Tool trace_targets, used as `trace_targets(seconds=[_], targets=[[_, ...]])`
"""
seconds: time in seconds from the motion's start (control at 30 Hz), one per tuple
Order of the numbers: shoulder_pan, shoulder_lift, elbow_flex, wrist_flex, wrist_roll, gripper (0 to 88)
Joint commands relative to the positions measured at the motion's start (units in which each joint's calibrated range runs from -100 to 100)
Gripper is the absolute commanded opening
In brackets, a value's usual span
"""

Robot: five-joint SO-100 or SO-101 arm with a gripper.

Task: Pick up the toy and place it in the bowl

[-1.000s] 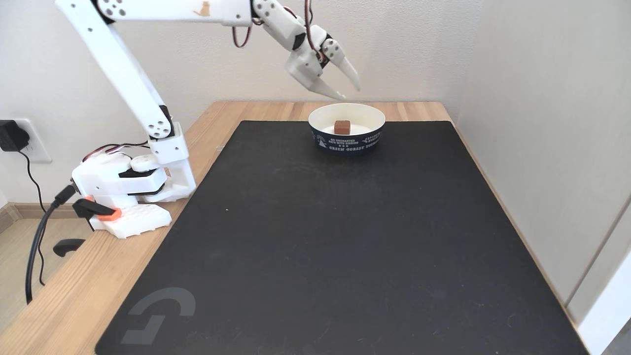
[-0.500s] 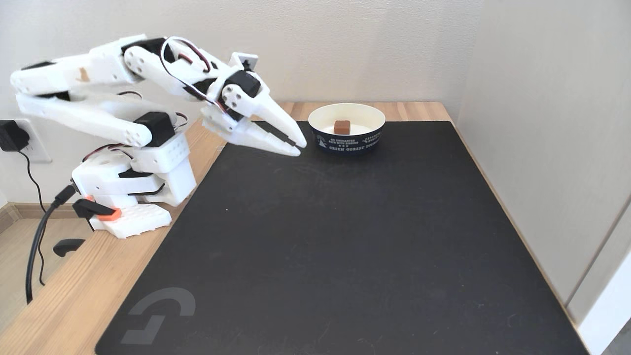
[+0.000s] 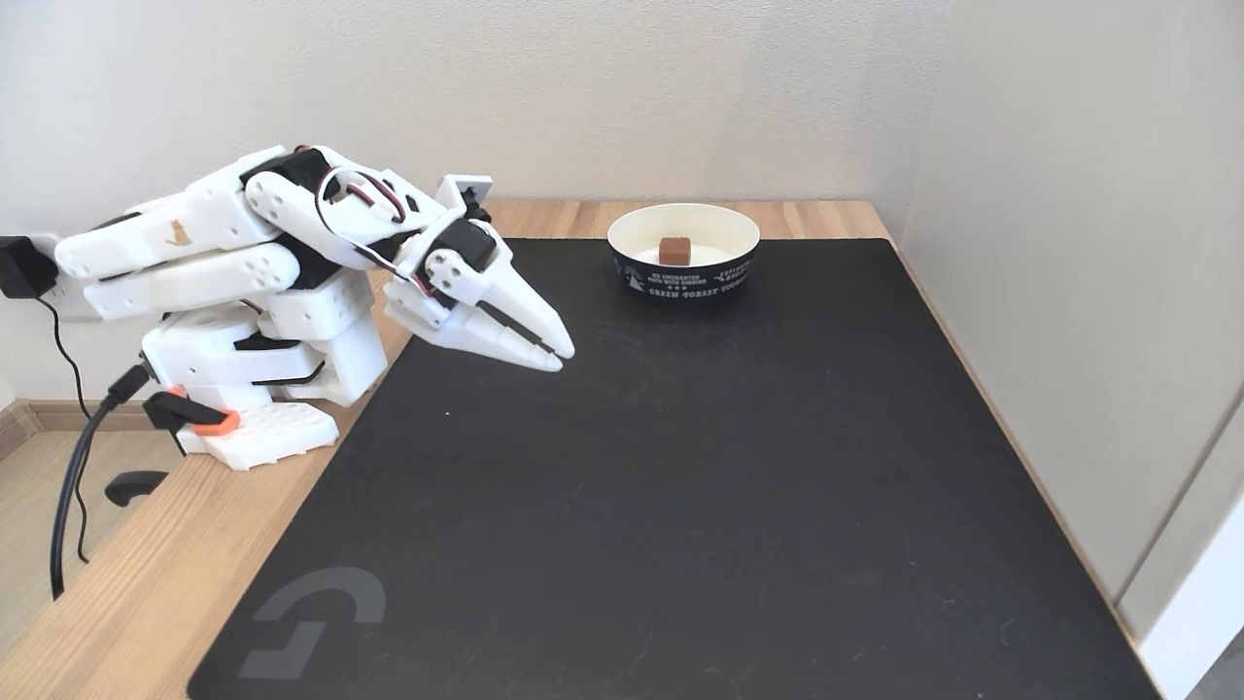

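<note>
One toy [image 3: 674, 250] sits inside the bowl [image 3: 683, 277] near the mat's [image 3: 680, 506] far edge; placing looks done.
Arm [image 3: 224, 253] folded at the mat's left edge, gripper [image 3: 562, 358] narrow, empty. Best finish, I'd judge: settle to rest w/o swinging toward the bowl.

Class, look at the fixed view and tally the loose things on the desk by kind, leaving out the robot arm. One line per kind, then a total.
Paper bowl, navy outside: 1
Reddish-brown toy block, sitting inside that bowl: 1
Black desk mat: 1
Total: 3
</note>
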Motion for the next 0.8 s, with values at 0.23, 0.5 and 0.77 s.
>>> trace_targets(seconds=[0.23,0.5,0.77], targets=[[-2.06,-0.67,0.78,1.38,1.42,2.5],[-1.89,-0.67,0.78,1.38,1.26,2.5],[-1.89,-0.67,0.78,1.38,1.26,2.5]])
